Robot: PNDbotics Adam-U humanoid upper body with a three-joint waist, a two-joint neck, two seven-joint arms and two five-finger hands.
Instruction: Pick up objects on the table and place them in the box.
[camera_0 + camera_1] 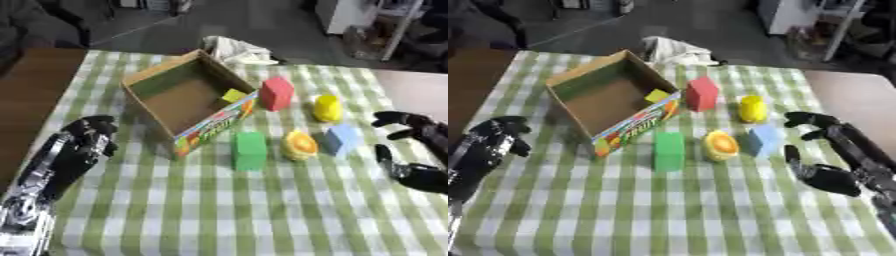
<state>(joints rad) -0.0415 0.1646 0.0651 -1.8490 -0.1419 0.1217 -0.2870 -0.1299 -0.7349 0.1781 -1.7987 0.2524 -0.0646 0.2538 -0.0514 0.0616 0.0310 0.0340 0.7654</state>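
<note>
An open cardboard box point(157, 75) lies on the checked cloth with a small yellow block point(233, 95) inside it. To its right stand a red block point(276, 93), a yellow rounded thing point(327, 108), a light blue block point(342, 138), an orange-and-yellow thing point(299, 144) and a green block point(249, 150). My right hand point(833, 150) hovers just right of the light blue block, open, fingers and thumb spread and holding nothing. My left hand point(87, 137) hovers at the left of the box, open, holding nothing.
A crumpled white cloth or bag point(236, 50) lies behind the box at the table's far edge. Bare brown tabletop point(35, 85) shows on the left. The green-checked cloth point(227, 210) stretches toward me with nothing on it.
</note>
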